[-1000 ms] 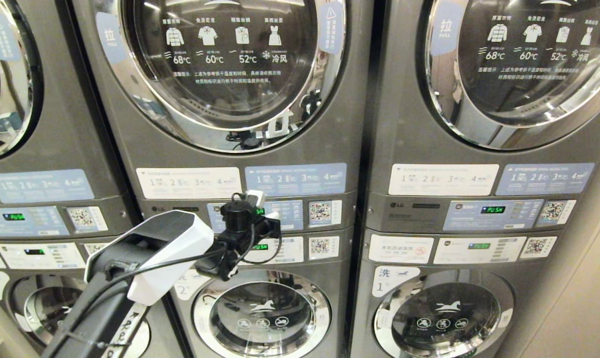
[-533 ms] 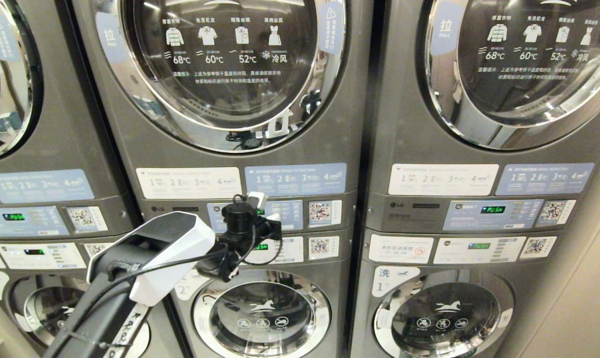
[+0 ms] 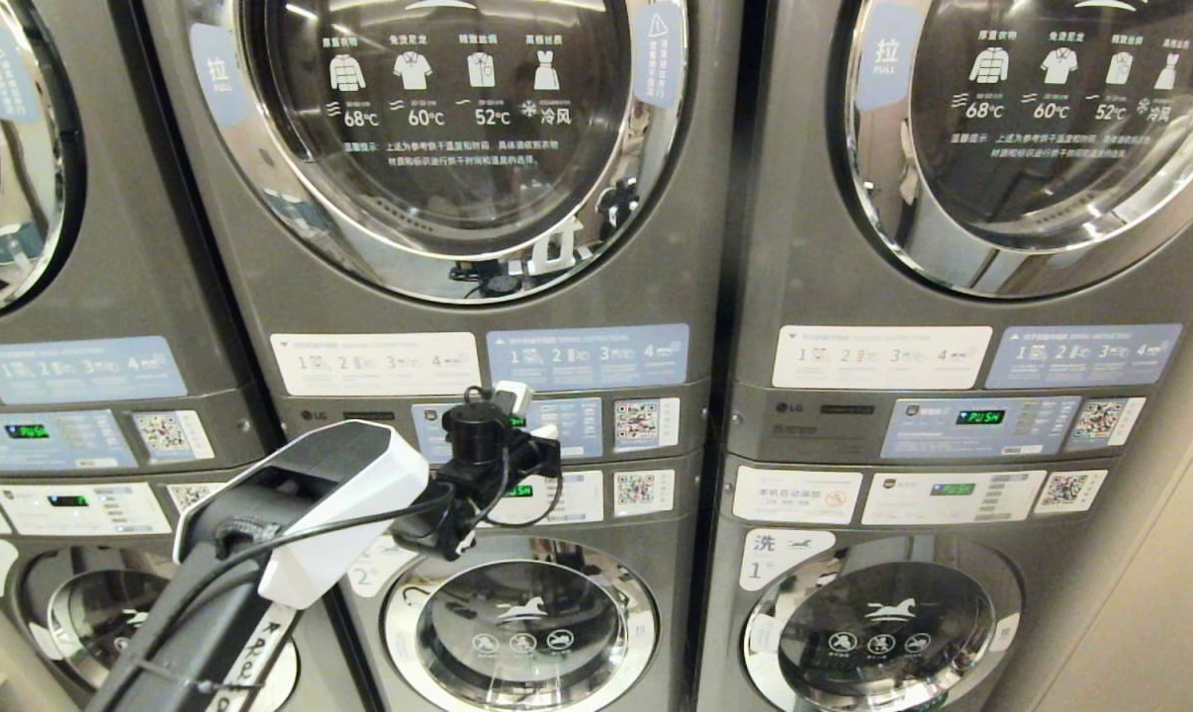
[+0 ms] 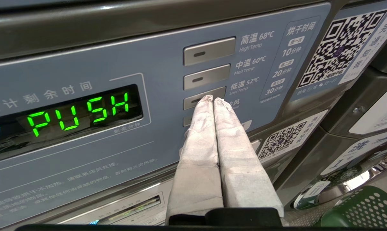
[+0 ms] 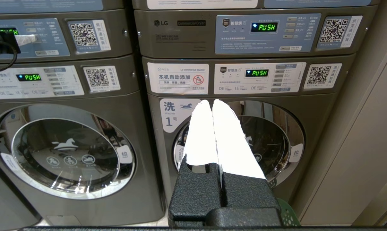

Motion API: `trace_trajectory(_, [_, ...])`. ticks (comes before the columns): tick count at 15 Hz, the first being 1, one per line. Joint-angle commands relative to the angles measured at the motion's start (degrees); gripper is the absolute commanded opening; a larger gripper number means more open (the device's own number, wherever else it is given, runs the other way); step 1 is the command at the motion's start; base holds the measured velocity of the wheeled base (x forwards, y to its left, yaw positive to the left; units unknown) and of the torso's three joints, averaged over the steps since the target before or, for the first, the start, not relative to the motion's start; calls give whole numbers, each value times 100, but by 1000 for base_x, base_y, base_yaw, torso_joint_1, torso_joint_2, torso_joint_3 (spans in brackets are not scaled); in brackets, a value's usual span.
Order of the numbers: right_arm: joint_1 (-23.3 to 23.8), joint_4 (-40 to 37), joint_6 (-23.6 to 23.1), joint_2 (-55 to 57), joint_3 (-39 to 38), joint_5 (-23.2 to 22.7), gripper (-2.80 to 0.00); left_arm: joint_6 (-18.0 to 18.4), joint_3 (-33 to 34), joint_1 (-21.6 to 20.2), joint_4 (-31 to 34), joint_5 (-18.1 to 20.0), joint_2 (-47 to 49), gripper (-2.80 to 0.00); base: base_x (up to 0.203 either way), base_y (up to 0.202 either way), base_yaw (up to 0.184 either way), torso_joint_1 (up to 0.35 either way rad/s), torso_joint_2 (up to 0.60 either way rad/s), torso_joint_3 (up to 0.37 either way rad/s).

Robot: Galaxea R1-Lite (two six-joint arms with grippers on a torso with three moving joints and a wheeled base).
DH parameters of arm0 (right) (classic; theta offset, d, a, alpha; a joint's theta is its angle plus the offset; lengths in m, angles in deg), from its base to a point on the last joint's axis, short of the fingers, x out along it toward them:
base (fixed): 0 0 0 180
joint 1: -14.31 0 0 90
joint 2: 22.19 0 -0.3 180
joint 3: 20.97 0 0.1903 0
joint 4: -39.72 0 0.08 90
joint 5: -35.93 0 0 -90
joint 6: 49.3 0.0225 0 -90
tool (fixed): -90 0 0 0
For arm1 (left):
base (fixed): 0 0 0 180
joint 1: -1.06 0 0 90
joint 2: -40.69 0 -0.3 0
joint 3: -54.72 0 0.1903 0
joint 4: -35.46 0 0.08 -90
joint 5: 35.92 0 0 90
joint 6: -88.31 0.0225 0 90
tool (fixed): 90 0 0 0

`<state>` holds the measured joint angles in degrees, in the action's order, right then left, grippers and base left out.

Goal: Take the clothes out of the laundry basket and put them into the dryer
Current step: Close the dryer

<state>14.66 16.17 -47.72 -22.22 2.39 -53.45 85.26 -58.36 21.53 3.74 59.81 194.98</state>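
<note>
The left claw (image 4: 212, 100) is seen pressed shut, nothing between its fingers, its tips set against the third button (image 4: 204, 97) of the dryer panel (image 4: 132, 106), right of centre in the left wrist view. "PUSH" is shown in green on the display (image 4: 65, 114) at the left. In the head view the left arm (image 3: 300, 504) is raised at lower left toward the dryer (image 3: 458, 198), whose door is shut. The right claw (image 5: 212, 102) is held closed and empty before a washer door (image 5: 245, 141). A green basket (image 4: 363, 208) is glimpsed at the lower right corner of the left wrist view; clothes cannot be made out.

Left gripper (image 4: 211, 100) against dryer panel (image 4: 84, 64) (no clearance).
</note>
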Motion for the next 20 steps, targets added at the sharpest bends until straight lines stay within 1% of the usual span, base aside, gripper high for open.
trace_trajectory(1, [0, 1, 1, 2, 0, -1, -280, 6, -3, 10, -37, 7, -31, -280, 0, 0, 0, 0, 0, 0])
trace_trajectory(9, [0, 1, 1, 2, 0, -1, -280, -3, -134, 45, 7, 7, -14, -280, 0, 0, 0, 0, 0, 0])
trace_trajectory(16, [0, 1, 1, 2, 0, -1, -280, -20, -108, 45, 146, -2, -3, -280, 0, 0, 0, 0, 0, 0])
trace_trajectory(20, [0, 1, 1, 2, 0, -1, -280, -12, -126, -15, 183, -19, -5, -280, 0, 0, 0, 0, 0, 0])
